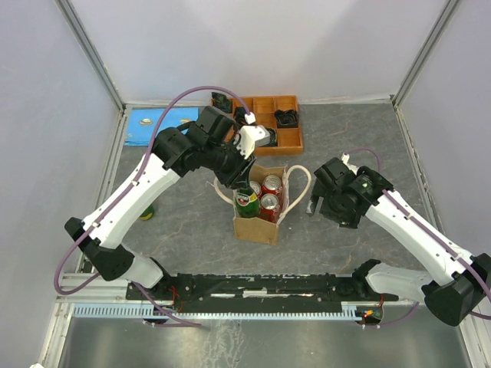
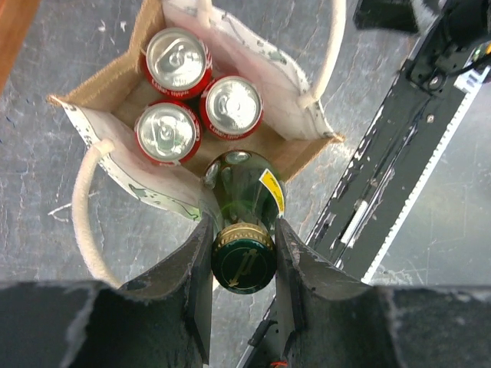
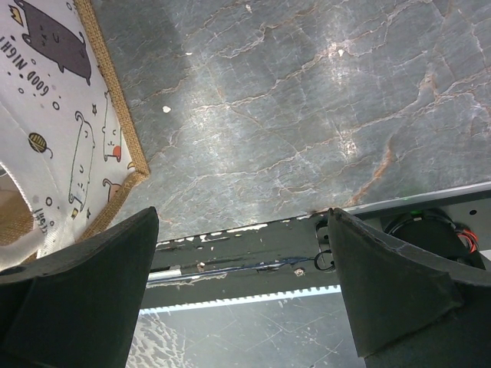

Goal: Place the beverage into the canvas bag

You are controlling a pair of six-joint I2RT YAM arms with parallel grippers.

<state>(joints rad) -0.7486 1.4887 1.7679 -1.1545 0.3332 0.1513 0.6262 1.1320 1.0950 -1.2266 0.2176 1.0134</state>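
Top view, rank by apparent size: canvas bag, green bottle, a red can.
1. canvas bag
2. green bottle and red can: near equal; the bottle sits higher, nearer the camera, so no ranking.

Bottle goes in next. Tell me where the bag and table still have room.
Three cans crowd the bag; its free corner lies under the bottle in the left gripper. The table is bare between bag and rail, and right of the tray.
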